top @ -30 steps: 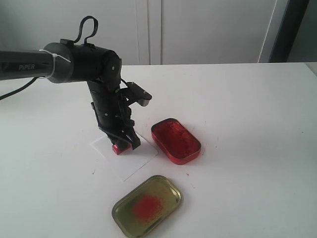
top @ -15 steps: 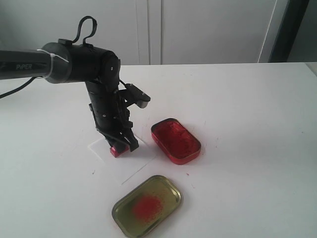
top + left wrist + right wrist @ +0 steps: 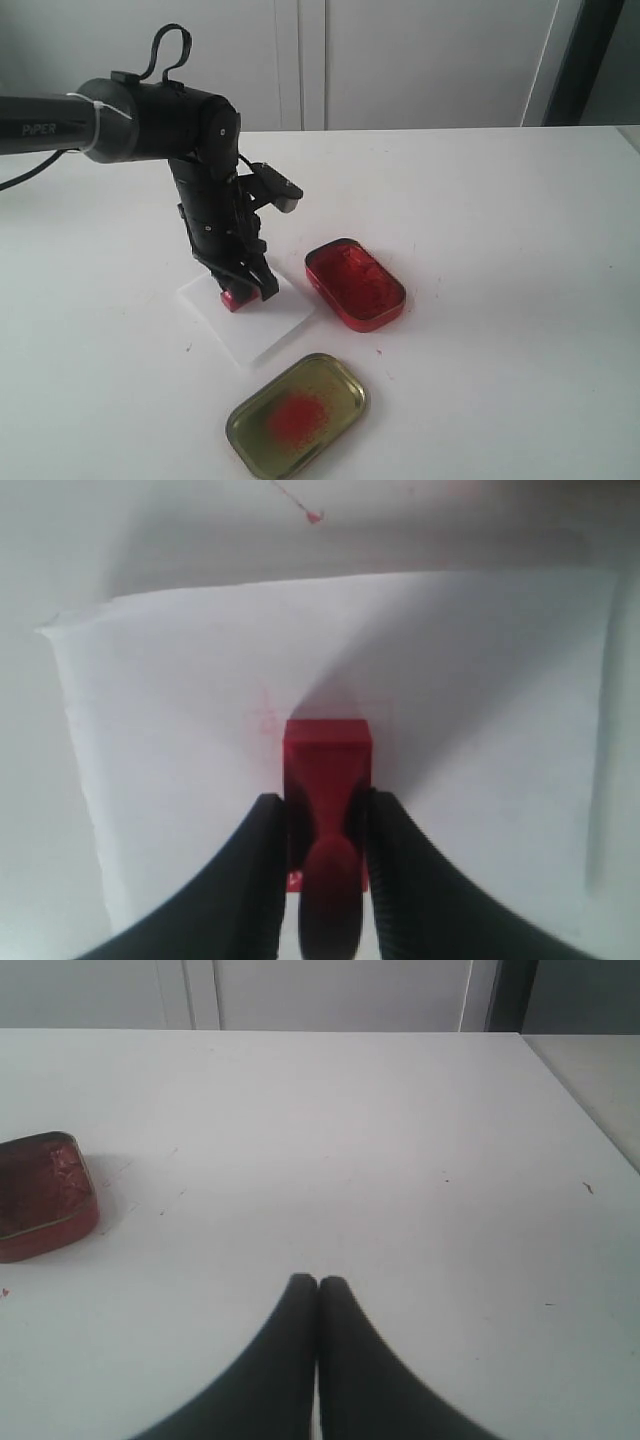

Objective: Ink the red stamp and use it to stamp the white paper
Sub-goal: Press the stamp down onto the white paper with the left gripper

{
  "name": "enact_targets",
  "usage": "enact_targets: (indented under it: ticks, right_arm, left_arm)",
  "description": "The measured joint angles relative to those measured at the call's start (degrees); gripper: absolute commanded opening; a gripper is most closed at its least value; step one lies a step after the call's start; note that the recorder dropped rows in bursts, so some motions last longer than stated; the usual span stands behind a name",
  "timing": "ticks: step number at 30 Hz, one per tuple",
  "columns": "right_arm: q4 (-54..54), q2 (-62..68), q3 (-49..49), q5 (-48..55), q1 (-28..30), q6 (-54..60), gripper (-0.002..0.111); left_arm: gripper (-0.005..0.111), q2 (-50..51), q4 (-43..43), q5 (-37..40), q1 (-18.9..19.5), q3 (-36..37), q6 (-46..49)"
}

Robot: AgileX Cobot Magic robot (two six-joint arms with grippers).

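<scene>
One white tabletop, bearing everything. One white paper lifted off the tabletop. One open red ink tin just beside it, within easy reach; one gold lid set aside. Two claws: left claw clamped on the handle of the single red stamp, base down on the paper, rising with the paper clinging to it; right claw closed and empty, away from the paper.

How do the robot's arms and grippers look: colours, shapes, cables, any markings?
The left arm is black and rounded, with pale "PiPER" lettering, a white band and a black cable loop on top. The left gripper and right gripper have smooth black tapering fingers.
</scene>
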State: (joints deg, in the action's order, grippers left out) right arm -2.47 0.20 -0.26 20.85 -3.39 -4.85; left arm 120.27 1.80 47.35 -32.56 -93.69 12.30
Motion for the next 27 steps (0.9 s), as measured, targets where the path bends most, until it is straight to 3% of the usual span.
enact_targets:
  ticks: [27]
  right_arm:
    - [0.0,0.0,0.0,0.0,0.0,0.0,0.000]
  left_arm:
    - [0.000,-1.5,-3.1,-3.4,0.0,0.4,0.0]
